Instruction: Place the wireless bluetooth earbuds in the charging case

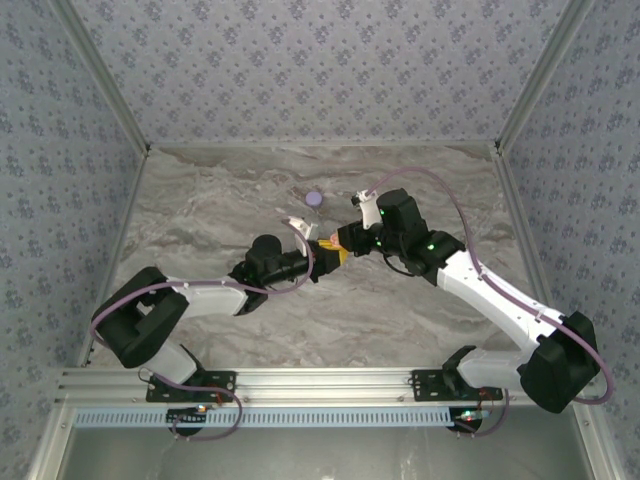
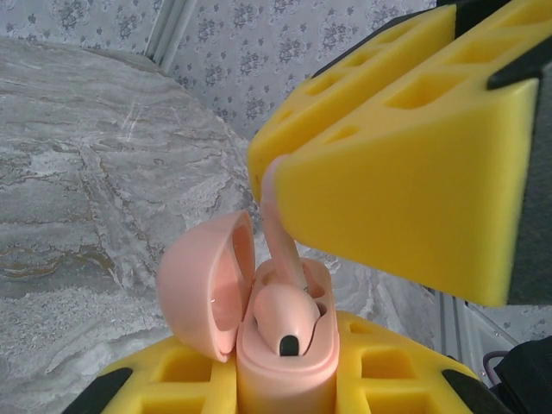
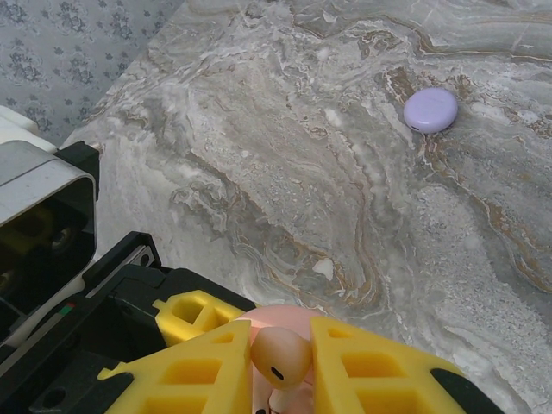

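Left wrist view gives me the clearest read: my left gripper [image 2: 280, 392] is clenched on the pink charging case [image 2: 289, 366], its yellow foam fingers [image 2: 155, 379] pressing the body from both sides and holding it upright. The lid [image 2: 203, 285] is swung open to the left. My right gripper [image 2: 269, 177] comes in from the upper right, pinching the head of a pink earbud [image 2: 285, 315] between its pads. Another earbud's rounded head, with a dark spot on it, sits at the case's mouth; I cannot tell whether it is seated in its socket. From the right wrist I see the held earbud [image 3: 280, 352] poking out between the right gripper's fingers [image 3: 207, 366], with the case [image 3: 259, 317] just behind it. On the top external view the left gripper [image 1: 318, 252] and right gripper [image 1: 343, 245] meet over the middle of the marble table [image 1: 200, 200]. A purple disc [image 1: 316, 199] lies on the table beyond them, well apart.
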You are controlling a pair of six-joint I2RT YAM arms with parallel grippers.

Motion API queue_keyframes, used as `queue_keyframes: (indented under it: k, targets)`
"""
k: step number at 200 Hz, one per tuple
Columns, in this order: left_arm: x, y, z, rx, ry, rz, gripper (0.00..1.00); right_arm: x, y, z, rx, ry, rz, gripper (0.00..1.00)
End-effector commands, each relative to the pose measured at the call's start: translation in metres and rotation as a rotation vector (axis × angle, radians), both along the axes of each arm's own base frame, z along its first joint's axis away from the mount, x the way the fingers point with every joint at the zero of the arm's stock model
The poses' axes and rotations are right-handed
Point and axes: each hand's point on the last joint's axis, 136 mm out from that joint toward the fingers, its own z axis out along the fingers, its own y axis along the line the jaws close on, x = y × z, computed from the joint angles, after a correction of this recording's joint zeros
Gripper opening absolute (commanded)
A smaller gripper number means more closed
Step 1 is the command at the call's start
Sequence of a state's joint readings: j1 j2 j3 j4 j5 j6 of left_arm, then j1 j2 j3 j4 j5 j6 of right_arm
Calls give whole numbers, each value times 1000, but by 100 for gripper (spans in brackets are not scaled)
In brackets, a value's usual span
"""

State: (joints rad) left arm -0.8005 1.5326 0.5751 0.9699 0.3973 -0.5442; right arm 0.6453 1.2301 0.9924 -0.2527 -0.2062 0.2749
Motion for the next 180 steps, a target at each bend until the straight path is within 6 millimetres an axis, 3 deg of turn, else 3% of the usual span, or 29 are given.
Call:
queue_keyframes:
  k: [1, 180]
  targets:
    - [-2, -2, 32, -67, -56, -7, 0, -4, 3, 0, -8, -12, 27, 24]
    - [2, 1, 32, -63, -37, 28, 0, -6, -2, -3, -49, -30, 9, 23]
